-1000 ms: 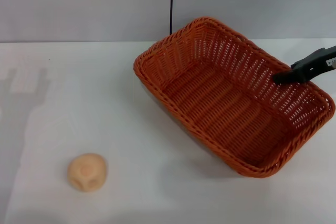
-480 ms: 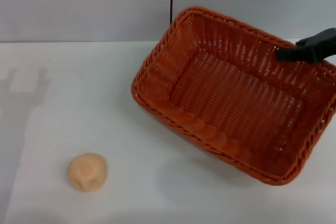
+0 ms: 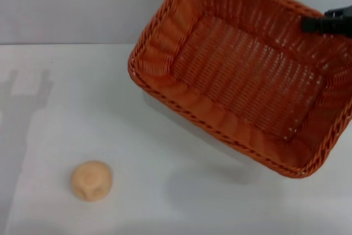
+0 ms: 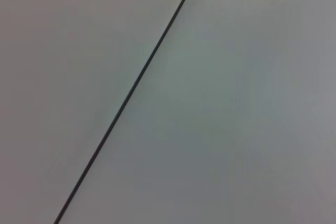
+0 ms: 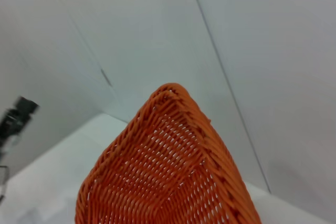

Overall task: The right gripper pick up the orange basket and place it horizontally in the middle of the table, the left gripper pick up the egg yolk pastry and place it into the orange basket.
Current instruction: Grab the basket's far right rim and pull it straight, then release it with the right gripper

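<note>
White table [image 3: 66, 108] | right tool [image 3: 322, 24] seemingly clamped on tilted orange basket [image 3: 242, 70] rim (airborne)

Lab-like setup: bare white table [image 3: 165, 191], grey panelled wall [image 3: 82, 4].

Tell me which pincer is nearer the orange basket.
Right. The right pincer is at the orange basket, on its far right rim, with the basket lifted off the table. The left pincer shows at the left edge of the right wrist view.
</note>
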Robot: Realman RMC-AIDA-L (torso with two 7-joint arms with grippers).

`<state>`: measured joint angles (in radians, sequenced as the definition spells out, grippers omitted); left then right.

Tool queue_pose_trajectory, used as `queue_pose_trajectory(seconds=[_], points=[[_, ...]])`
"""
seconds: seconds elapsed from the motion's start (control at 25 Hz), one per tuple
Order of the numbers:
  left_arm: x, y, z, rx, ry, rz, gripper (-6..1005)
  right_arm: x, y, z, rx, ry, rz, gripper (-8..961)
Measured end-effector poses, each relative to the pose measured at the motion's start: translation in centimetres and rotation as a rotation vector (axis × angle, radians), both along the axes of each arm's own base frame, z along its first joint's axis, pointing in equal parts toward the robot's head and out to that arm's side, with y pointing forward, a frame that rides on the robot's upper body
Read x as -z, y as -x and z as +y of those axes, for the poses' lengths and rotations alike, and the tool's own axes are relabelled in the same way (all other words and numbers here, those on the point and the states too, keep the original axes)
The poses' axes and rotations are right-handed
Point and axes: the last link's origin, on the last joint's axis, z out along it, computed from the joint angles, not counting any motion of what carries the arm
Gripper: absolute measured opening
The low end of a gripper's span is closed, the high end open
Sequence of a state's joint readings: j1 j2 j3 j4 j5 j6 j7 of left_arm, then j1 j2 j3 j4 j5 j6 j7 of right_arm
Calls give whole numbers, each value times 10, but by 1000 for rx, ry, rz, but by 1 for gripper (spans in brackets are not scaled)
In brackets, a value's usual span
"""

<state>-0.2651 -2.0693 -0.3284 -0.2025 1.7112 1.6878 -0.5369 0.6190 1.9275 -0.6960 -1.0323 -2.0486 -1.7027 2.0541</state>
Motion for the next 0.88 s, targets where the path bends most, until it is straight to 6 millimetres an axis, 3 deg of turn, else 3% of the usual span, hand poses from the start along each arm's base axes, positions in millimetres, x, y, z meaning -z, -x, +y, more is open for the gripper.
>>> queue_pose_trajectory(seconds=[0.2, 0.48, 0.6, 0.88], points=[[0, -1, 1, 2, -2, -1, 842, -20, 17, -8, -118, -3, -5, 169], [0, -3, 4, 15, 4, 3, 842, -30, 41, -13, -314, 66, -121, 170], [1, -4, 4, 17, 6, 3, 842, -23, 53, -16, -450, 156, -199, 170], [5, -6, 3, 28, 26, 5, 842, 4, 61, -12, -537, 252, -294, 171]])
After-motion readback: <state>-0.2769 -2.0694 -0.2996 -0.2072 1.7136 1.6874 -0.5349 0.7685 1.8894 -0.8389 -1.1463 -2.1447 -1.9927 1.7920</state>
